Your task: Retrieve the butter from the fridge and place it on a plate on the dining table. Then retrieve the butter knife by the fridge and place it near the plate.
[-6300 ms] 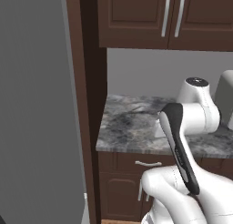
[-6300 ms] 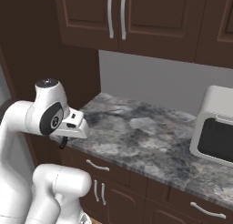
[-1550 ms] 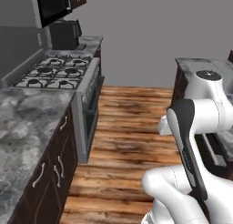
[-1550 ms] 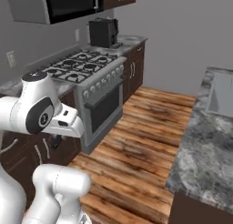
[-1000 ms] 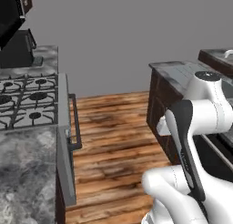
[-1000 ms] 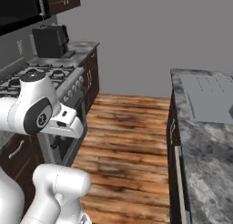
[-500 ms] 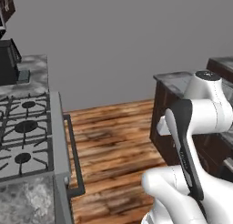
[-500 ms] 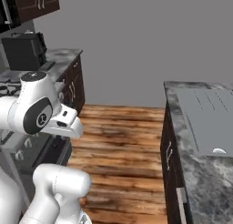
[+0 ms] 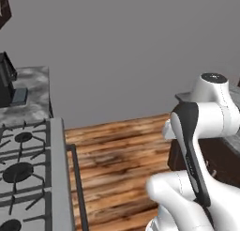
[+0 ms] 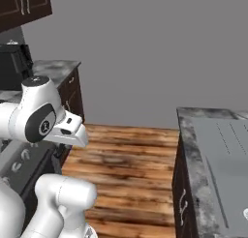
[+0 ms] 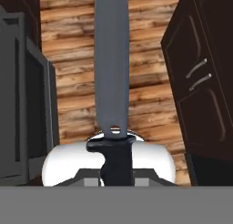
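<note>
You've got the butter knife (image 11: 112, 63) running up the centre of the hand view, grey flat blade reaching the top edge, black handle at bottom centre. The gripper (image 11: 116, 173) is closed on that handle; its fingertips show on either side of it, low in the frame. The blade is smooth, matte and long, with a small hole near the guard.

Beneath it lies a wood plank floor (image 11: 150, 104), brown and streaked. A dark brown cabinet (image 11: 205, 82) with curved metal pulls sits at the right of the frame, and a dark grey oven front (image 11: 25, 100) at the left.

In the left base view you see a stove (image 9: 28, 178) with black grates at lower left. A kitchen counter (image 10: 213, 150), with its grey marbled top, fills the right base view's lower right, below a plain grey wall (image 10: 145, 48).
</note>
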Motion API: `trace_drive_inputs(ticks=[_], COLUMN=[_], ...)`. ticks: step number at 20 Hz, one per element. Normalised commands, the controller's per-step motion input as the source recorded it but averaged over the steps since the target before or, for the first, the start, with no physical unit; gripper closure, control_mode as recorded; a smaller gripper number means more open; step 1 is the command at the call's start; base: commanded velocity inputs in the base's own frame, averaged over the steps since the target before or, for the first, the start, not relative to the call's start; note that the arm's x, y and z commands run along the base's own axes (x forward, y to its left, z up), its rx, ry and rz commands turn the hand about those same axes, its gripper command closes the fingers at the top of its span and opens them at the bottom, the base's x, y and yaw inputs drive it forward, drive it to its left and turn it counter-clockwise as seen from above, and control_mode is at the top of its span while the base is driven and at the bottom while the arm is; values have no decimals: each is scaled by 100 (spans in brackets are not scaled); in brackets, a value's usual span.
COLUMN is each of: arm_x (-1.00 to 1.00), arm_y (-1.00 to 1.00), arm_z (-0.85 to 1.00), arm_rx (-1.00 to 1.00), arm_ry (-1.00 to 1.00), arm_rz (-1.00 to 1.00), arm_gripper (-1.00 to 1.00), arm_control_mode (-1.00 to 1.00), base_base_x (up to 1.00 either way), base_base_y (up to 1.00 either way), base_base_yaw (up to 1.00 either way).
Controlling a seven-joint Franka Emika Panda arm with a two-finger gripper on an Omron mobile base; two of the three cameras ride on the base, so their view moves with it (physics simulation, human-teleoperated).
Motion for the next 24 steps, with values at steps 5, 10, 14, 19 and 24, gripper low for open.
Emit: trace_drive_inputs(ticks=[5, 10, 14, 19, 24], arm_x=[0, 0, 0, 0, 0], arm_y=[0, 0, 0, 0, 0], arm_z=[0, 0, 0, 0, 0], arm_rx=[0, 0, 0, 0, 0], arm_ry=[0, 0, 0, 0, 0], arm_rz=[0, 0, 0, 0, 0], arm_gripper=[100, 100, 100, 100, 100], arm_control_mode=[100, 100, 100, 100, 100], base_base_x=[100, 100, 100, 100, 100], base_base_y=[-30, -10, 0, 0, 0], base_base_yaw=[5, -3, -13, -20, -19])
